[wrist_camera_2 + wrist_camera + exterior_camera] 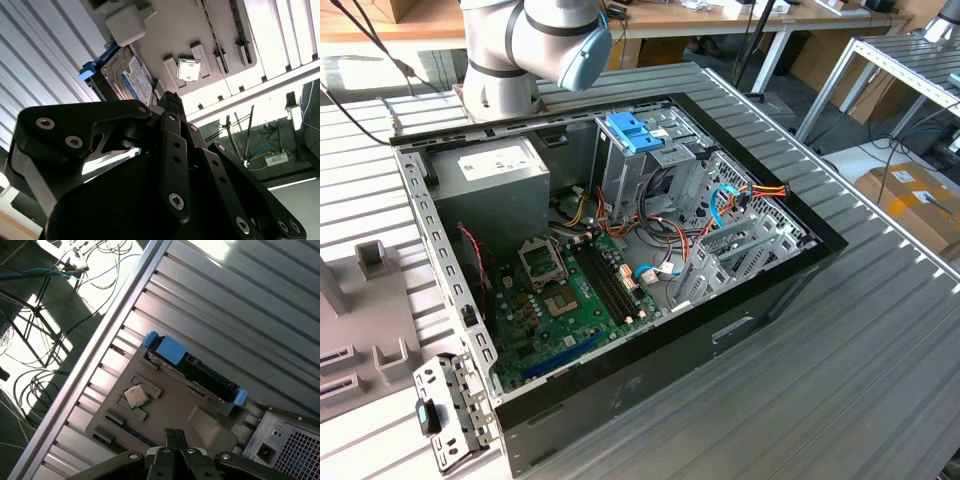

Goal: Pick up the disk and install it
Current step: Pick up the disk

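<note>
Aluminium slats are making up the bench (880,340), which is carrying an open black computer case (790,270) across the middle of the exterior view. Inside the case, a green motherboard (565,300) is lying at lower centre, a grey power-supply box (490,170) is sitting toward the upper left, and a blue drive tray (635,130) is standing at upper centre. The robot arm (535,40), grey with a pale-blue cap, is hanging at the top of that frame, behind the case.

In the first wrist view a grey fixture plate (175,405) is lying on the bench beside the case's back panel. The disk (200,371) is standing on edge in a slot of that plate, its blue rails showing at both ends; in the second wrist view its white label (132,80) is facing the camera. A small square processor chip (136,396) is resting in a recess nearby. The claw (173,432) is hovering apart from the disk, its black fingertips drawn together and gripping nothing.
</note>
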Robot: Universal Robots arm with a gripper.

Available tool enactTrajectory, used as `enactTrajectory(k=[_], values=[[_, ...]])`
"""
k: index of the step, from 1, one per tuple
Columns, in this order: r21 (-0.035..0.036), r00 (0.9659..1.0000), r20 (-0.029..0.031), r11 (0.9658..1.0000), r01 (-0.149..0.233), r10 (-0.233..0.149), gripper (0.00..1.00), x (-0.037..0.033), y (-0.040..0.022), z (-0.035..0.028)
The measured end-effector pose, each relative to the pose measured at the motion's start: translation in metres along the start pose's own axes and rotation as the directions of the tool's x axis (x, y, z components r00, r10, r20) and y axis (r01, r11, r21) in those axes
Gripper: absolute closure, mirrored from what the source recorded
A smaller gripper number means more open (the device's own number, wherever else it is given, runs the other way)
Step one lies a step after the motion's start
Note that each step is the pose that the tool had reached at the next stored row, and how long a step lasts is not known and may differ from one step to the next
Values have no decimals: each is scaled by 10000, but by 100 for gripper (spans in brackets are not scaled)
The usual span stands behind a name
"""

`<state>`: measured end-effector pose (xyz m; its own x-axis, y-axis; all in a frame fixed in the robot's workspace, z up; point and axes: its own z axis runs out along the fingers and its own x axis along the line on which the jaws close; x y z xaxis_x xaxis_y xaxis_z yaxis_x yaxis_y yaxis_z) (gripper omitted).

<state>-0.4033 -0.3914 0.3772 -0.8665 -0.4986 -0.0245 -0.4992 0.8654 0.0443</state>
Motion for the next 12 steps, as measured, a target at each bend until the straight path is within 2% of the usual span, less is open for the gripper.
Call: enactTrajectory(k=[12], values=[[-12,9989,-20,9989,460,-460,89,0,0,0]])
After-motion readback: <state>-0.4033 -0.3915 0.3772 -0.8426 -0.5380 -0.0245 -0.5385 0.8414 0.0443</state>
